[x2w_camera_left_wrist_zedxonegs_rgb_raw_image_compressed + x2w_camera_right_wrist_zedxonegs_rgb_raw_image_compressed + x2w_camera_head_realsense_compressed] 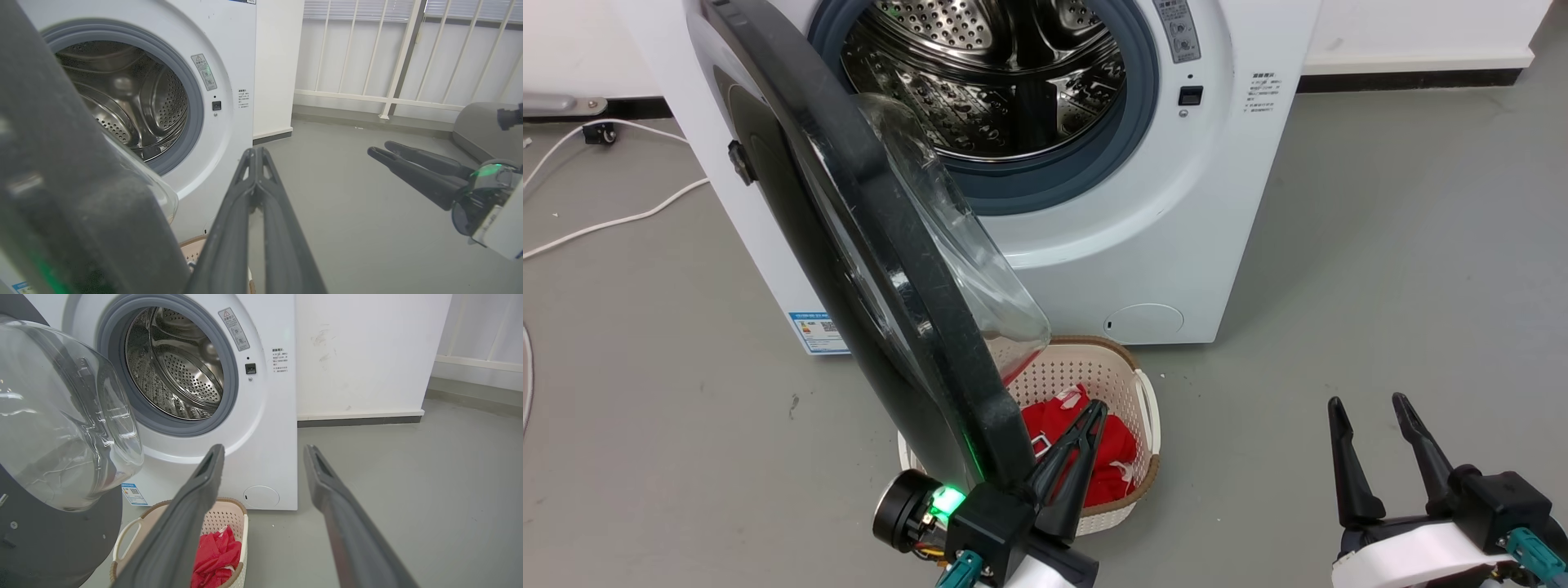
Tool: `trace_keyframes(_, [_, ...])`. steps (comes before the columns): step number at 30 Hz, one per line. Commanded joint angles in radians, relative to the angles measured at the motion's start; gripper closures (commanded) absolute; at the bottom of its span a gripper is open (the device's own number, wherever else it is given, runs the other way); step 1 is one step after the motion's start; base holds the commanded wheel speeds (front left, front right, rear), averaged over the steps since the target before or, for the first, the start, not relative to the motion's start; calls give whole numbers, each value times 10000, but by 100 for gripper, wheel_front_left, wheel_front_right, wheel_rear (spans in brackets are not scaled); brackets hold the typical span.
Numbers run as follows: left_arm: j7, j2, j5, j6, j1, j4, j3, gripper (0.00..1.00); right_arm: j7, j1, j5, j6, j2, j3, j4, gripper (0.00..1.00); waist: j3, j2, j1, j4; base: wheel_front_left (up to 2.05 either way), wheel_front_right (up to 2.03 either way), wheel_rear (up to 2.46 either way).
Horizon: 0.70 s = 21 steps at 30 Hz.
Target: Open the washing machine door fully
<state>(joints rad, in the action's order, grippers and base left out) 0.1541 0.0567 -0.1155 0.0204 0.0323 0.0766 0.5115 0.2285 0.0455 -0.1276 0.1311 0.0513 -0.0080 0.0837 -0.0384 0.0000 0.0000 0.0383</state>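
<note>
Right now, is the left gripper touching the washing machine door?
Cannot tell. Head view: the washing machine door overlaps the left gripper at its base, hiding any gap. Left wrist view: a sliver of basket separates door and fingers.

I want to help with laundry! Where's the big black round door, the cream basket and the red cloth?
Round glossy black door (915, 286): head view, black rim.
Cream perforated basket (1078, 367): head view, far wall.
Red cloth (214, 551): right wrist view, middle of heap.

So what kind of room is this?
Probably a laundry room: a white washing machine with its door open, and a laundry basket of red clothes on the grey floor.
</note>
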Motion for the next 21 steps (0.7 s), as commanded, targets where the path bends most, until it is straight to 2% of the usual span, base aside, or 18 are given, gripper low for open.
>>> trace_keyframes(1, [89,-2,-51,-72,157,-98,-7,100,11,-81,-30,-7,-21,7,30,0,-4,0,0,13,0,0,0])
trace_keyframes(12, [187,49,-347,-499,204,-751,-163,100,-56,-75,-135,-7,-21,54,100,0,-15,0,0,9,0,0,0])
trace_keyframes(21, [79,390,-417,-873,-258,-373,-441,100,-56,-20,-270,-7,-21,14,171,0,-57,0,0,-321,0,0,0])
